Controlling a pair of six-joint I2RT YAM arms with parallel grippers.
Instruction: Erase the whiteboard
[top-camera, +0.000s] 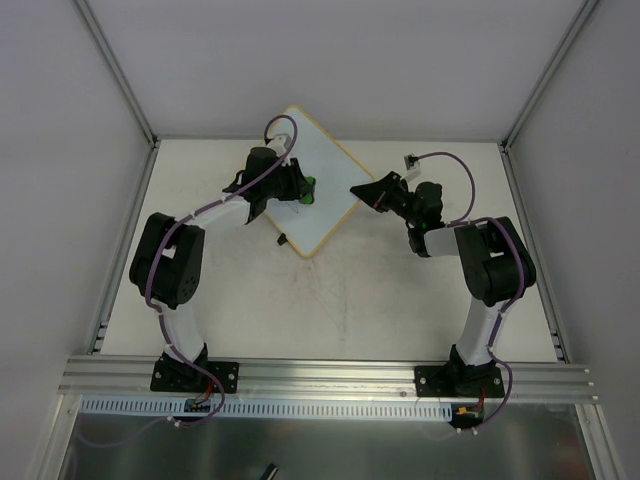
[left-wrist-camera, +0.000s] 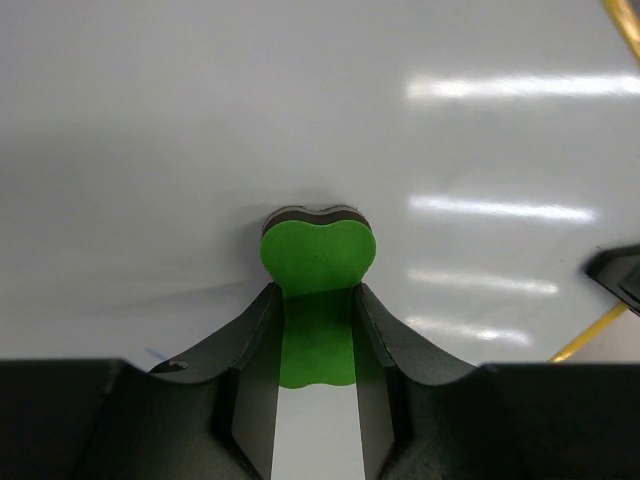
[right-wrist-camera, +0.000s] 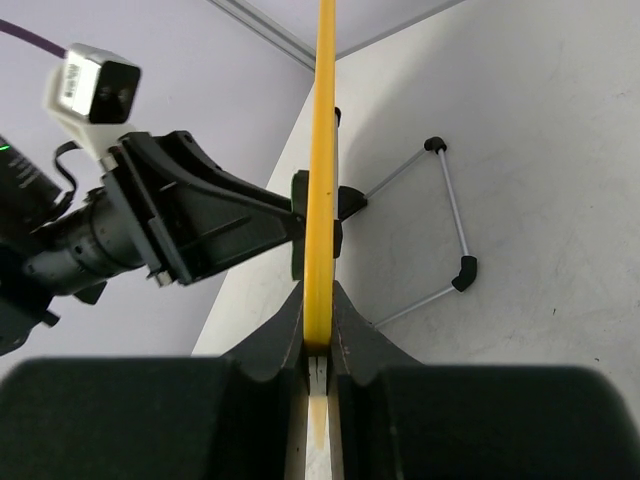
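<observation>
Top: I see whiteboard (top-camera: 325, 215) far-centre on bench (top-camera: 350, 300); left wrist: my left hand (left-wrist-camera: 318, 300) pinches green eraser (left-wrist-camera: 318, 255) flat against it for wiping; right wrist: right hand (right-wrist-camera: 318, 300) clamps its yellow frame (right-wrist-camera: 321, 180), steadying it.

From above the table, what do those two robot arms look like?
The left arm and right arm have white tube segments between chunky black joints, a purple cable trailing along each. The left gripper and right gripper are black two-fingered wedges.
</observation>
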